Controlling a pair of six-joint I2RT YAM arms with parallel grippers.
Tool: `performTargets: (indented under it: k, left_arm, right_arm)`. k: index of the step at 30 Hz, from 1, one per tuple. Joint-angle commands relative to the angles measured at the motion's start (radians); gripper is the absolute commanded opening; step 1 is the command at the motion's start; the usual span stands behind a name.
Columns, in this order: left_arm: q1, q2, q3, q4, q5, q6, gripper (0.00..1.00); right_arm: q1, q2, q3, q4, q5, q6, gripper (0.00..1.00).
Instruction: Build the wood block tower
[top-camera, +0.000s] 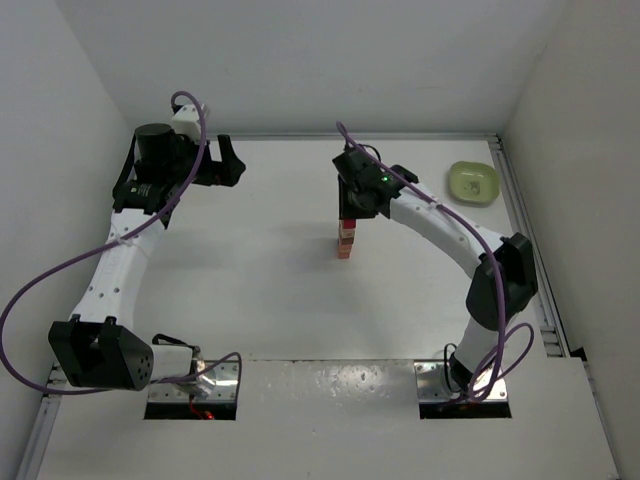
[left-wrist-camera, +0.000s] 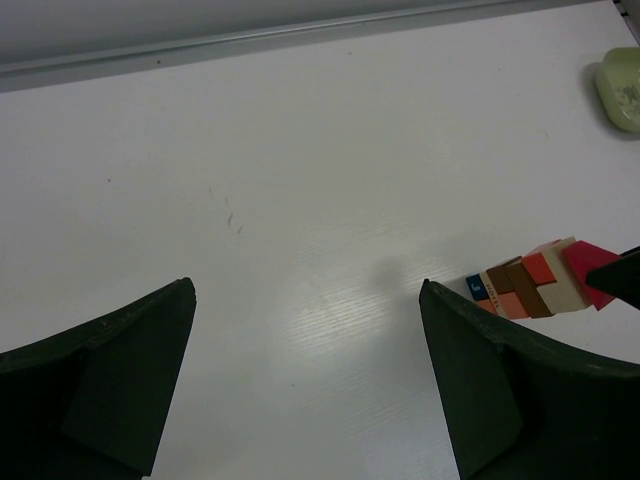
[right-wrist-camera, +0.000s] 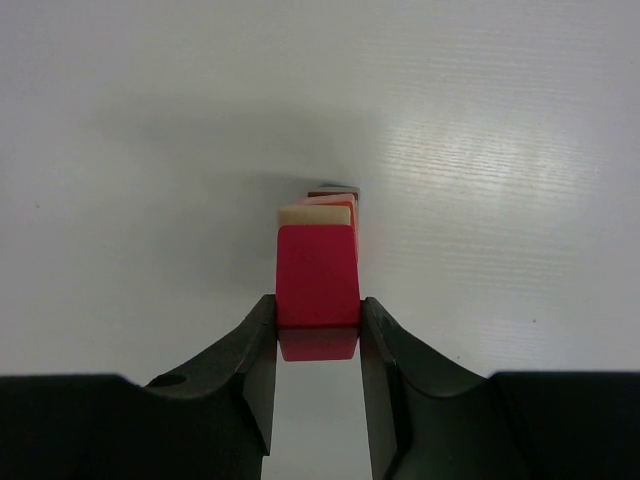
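**Top external.** One tower (top-camera: 345, 243) stands on the table (top-camera: 250, 300), near the middle. Its blocks are too small here to count. The right gripper (top-camera: 350, 218) sits directly on the tower's top. The left gripper (top-camera: 232, 160) is at 10 o'clock from the tower, well apart. One green bowl (top-camera: 473, 181) lies at 2 o'clock from the tower, near the far right corner.

**Left wrist.** The left gripper (left-wrist-camera: 305, 290) is released: two fingers (left-wrist-camera: 120, 370) spread wide, with only bare table between them. The tower (left-wrist-camera: 530, 285) shows at 3 o'clock. Five colours count along it: red at the top, then pale, orange, brown and pink, plus one blue face at the base. The exact block number is unclear. The bowl (left-wrist-camera: 622, 88) is at 2 o'clock, cut by the frame edge.

**Right wrist.** The right gripper (right-wrist-camera: 318, 310) is clenched on one red block (right-wrist-camera: 317, 270), and both fingers (right-wrist-camera: 255, 350) touch its sides. This block tops the column. One pale and one orange block edge peek out beneath it.
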Motion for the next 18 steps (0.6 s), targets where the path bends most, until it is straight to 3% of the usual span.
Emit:
performTargets:
  k: [1, 5, 6, 14, 18]
  left_arm:
    - [-0.007, -0.005, 0.004, 0.035, 0.003, -0.017, 1.0]
    - [-0.007, -0.005, 0.004, 0.044, 0.003, -0.017, 1.0]
    - [-0.007, -0.005, 0.004, 0.044, 0.003, -0.017, 1.0]
    - [-0.007, -0.005, 0.004, 0.044, 0.012, -0.017, 1.0]
    - [-0.007, -0.005, 0.004, 0.044, 0.012, -0.017, 1.0]
  right_arm:
    - [-0.003, 0.007, 0.051, 0.03, 0.017, -0.01, 0.06]
    - [-0.004, 0.007, 0.048, 0.036, 0.012, -0.015, 0.15]
    - [-0.004, 0.007, 0.05, 0.033, 0.008, -0.015, 0.21]
    - [-0.003, 0.015, 0.053, 0.039, 0.003, -0.018, 0.24]
    - [-0.004, 0.016, 0.054, 0.042, 0.003, -0.022, 0.37]
